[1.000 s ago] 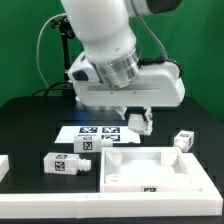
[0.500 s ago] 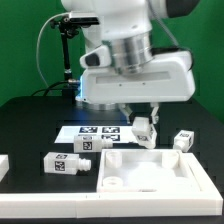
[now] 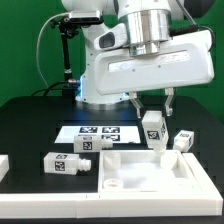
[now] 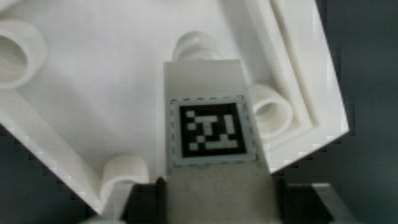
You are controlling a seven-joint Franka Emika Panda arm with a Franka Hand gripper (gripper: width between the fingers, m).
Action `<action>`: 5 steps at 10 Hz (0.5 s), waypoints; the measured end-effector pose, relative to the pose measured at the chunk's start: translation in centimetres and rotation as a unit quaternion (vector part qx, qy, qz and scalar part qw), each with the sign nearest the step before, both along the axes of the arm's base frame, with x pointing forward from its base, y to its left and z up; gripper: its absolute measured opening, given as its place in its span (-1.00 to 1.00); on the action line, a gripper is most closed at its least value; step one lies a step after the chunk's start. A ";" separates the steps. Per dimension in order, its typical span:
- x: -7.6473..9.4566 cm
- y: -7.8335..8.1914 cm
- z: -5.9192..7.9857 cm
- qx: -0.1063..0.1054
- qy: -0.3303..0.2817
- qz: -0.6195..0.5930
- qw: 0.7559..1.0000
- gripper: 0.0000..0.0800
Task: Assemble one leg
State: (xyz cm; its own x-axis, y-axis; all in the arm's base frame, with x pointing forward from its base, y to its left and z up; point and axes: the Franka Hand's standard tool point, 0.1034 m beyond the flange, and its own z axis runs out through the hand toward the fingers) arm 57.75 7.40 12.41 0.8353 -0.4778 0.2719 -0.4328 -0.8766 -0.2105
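Observation:
My gripper (image 3: 153, 112) is shut on a leg (image 3: 155, 129), a white block with a tag sticker, and holds it upright just above the far right corner of the large flat white panel (image 3: 150, 172). In the wrist view the held leg (image 4: 214, 120) fills the middle, with dark fingers (image 4: 128, 195) on each side, and points at the panel's flat surface between the round holes. Three more legs lie on the table: one (image 3: 183, 139) at the exterior view's right, one (image 3: 87, 144) and one (image 3: 62, 164) left of the panel.
The marker board (image 3: 95, 132) lies flat behind the panel. A white part (image 3: 3, 163) sits at the exterior view's left edge. A black stand with cables (image 3: 66, 50) rises at the back left.
The arm has moved toward the exterior view's right with the leg in its grip, and the leg has turned more upright over the panel's far right corner.

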 end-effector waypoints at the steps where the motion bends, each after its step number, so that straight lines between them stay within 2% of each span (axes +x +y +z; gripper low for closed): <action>1: 0.1 0.7 -0.1 -0.007 -0.022 -0.004 1.000 -0.28; 2: 0.2 2.2 0.0 -0.018 -0.043 0.006 0.999 -0.28; 3: 0.9 3.2 0.6 -0.031 -0.057 0.018 0.998 -0.28; 4: 2.0 3.5 1.1 -0.048 -0.077 0.028 0.995 -0.28; 5: 3.1 2.9 1.2 -0.071 -0.105 0.040 0.991 -0.28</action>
State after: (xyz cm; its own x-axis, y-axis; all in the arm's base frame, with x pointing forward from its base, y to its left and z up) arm 60.83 10.33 13.64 0.7867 -0.3572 0.5035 -0.3208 -0.9334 -0.1609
